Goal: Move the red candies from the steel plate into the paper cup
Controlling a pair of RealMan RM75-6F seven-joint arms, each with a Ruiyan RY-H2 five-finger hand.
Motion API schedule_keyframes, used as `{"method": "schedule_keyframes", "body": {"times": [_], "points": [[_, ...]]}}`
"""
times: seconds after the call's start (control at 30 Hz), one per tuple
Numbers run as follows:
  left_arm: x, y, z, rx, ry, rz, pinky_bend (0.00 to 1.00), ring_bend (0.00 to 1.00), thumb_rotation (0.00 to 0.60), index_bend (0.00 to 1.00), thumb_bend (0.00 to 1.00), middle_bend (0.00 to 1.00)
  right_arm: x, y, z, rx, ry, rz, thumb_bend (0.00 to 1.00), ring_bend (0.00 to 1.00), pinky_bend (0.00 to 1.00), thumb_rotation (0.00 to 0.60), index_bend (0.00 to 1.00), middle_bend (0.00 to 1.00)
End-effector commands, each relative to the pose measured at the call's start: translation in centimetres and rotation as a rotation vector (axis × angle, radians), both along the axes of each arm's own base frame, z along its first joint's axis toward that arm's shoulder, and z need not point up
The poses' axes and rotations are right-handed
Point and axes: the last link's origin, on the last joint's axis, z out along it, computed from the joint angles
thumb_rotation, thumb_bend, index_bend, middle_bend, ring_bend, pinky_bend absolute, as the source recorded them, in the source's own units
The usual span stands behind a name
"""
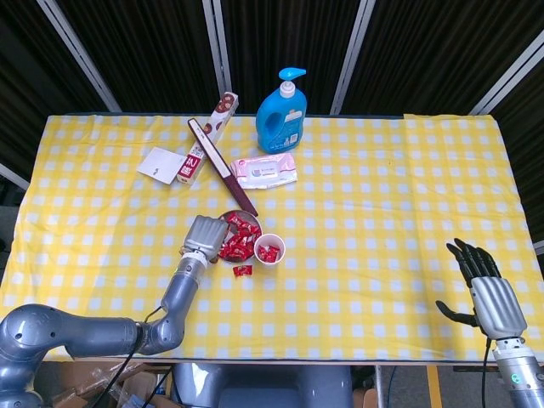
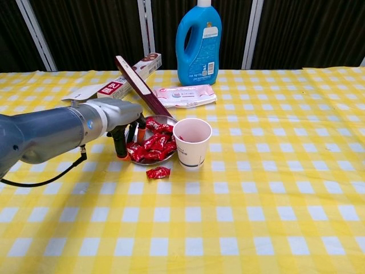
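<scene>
A steel plate (image 1: 229,216) (image 2: 169,121) left of the table's middle holds several red candies (image 1: 239,241) (image 2: 151,142). A white paper cup (image 1: 269,249) (image 2: 192,142) stands upright against the plate's right side, with red candy showing inside it in the head view. One loose candy (image 1: 243,270) (image 2: 158,172) lies on the cloth in front of the plate. My left hand (image 1: 202,236) (image 2: 122,121) hangs over the plate's left edge. Its fingers (image 2: 120,146) point down, apart, with their tips among the candies. My right hand (image 1: 486,293) stays far right near the table's front edge, fingers spread, holding nothing.
A long dark red box (image 1: 223,166) (image 2: 140,85) lies slanted just behind the plate. Further back are a wipes pack (image 1: 263,170) (image 2: 185,96), a blue detergent bottle (image 1: 282,110) (image 2: 198,37), a red-and-white carton (image 1: 204,140) and a white card (image 1: 160,164).
</scene>
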Motion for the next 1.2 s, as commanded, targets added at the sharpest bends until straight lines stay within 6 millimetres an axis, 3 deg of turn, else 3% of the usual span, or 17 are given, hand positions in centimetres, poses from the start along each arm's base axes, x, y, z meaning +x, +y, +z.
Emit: {"method": "schedule_keyframes", "body": {"times": [0.03,0.4,0.93,1.2], "points": [[0.4,0.1,0.0,-0.004,-0.011,-0.004,0.89,0.81,0.6,0.41,0.24,0.45,0.0,0.0,0.0,0.0,-0.001,-0.001,0.28,0.0,0.0,0.6,0.0,0.0],[1.4,0.6,1.5,0.011,-0.036,-0.015,0.89,0.81,0.6,0.41,0.24,0.45,0.0,0.0,-0.1,0.001,0.0,-0.003,0.28,0.0,0.0,0.6,0.0,0.0],[1.3,1.1,-0.6,-0.005,-0.009,-0.003,0.89,0.81,0.6,0.42,0.24,0.46,0.0,-0.1,0.0,0.002,-0.007,-0.008,0.28,0.0,0.0,0.6,0.0,0.0],[1.5,1.2,-1.1,-0.005,0.001,-0.005,0.89,0.81,0.6,0.45,0.31,0.49,0.0,-0.1,0.0,0.004,-0.01,-0.007,0.28,0.0,0.0,0.6,0.0,0.0]]}}
